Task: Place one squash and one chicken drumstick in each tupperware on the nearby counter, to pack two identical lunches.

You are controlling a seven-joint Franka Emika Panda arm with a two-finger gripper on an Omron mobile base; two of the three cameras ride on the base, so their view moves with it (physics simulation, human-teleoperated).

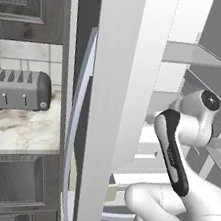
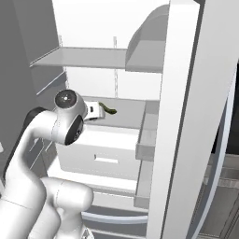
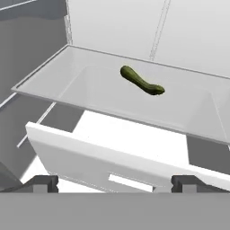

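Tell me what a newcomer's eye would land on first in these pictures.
First, the slim dark green squash, lying alone on a pale shelf inside the open fridge, above a white drawer. Next, the white arm reaching in with its open gripper facing the squash and apart from it. Off to the side, a grey toaster stands on the marble counter.

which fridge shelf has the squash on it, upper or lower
The lower shelf, just above the white drawer: the slim dark green squash lies on it. The upper shelf is bare.
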